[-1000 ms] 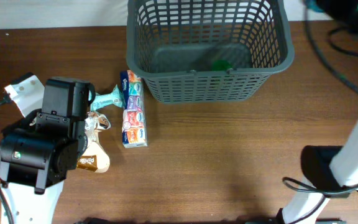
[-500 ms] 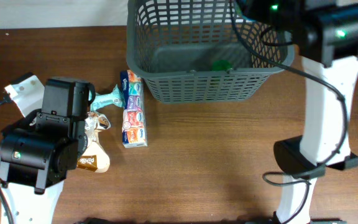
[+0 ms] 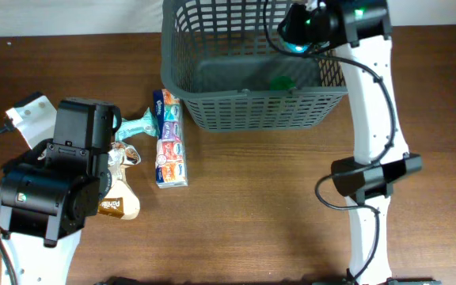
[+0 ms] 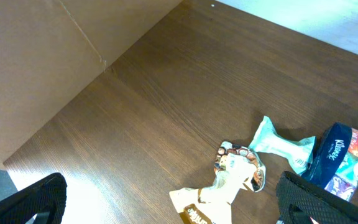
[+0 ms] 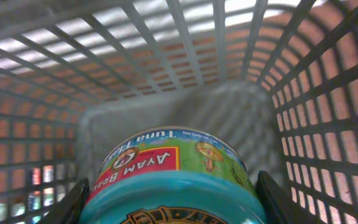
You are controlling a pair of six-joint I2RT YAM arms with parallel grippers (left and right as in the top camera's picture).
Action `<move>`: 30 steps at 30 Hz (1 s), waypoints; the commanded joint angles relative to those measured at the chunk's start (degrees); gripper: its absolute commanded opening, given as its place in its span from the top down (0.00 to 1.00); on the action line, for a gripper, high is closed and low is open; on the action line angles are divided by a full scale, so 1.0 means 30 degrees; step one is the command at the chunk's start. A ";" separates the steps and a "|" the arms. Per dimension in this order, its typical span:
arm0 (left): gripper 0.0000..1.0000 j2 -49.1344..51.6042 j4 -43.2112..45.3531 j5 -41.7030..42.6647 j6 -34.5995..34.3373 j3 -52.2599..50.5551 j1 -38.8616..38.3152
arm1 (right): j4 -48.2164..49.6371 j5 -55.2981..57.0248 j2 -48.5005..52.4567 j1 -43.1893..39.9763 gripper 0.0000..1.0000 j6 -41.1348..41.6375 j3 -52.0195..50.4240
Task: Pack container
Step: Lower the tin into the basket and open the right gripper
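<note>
The right gripper [image 5: 174,202] is clamped on a teal tuna can [image 5: 178,171]. A finger [image 5: 73,202] presses on each side, and the can fills the whole gap between them. In the overhead view it hangs over the basket [image 3: 212,55], toward the right far corner. How far below the rim it sits I cannot tell.

From the right wrist view lattice walls stand on every side, and the right wall looks nearer than the left. The grey floor [image 5: 166,115] shows beyond the can. A small green thing [image 3: 282,81] lies on that floor near the front wall, right of middle. Left of it the floor shows plain grey.

The basket stands at the far middle of the table [image 3: 260,198], and its far rim runs out of the overhead view. The right arm rises from its base at the near edge and crosses the basket's right front corner.

The left gripper [image 4: 169,202] is spread wide with nothing in it, hovering over the left part of the table. Ahead of it lie a crumpled gold snack packet [image 4: 229,180] and a teal packet [image 4: 278,142], touching each other. A tissue pack [image 3: 169,142] lies lengthwise beside them. Its far end is just beside the basket's left front corner; I cannot tell whether they touch.

Open wood runs in front of the basket, between the two arms.
</note>
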 commanded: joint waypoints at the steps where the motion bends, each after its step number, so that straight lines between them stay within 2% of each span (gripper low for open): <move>1: 0.00 0.0015 -0.0022 -0.0342 -0.0255 0.0189 0.0102 | -0.0044 0.0379 0.0641 0.0087 0.96 -0.0270 0.0007; 10: 0.00 0.0015 -0.0022 -0.0342 -0.0255 0.0189 0.0102 | -0.0656 0.2535 0.1581 0.0029 0.96 -0.0270 -0.0627; 20: 0.00 0.0015 -0.0022 -0.0342 -0.0262 0.0189 0.0102 | -0.0248 0.2586 0.1588 -0.0816 0.96 -0.0255 -0.3934; 30: 0.00 0.0015 -0.0022 -0.0342 -0.0255 0.0189 0.0102 | -0.0175 0.2441 0.1588 -0.1282 0.96 -0.0255 -0.5384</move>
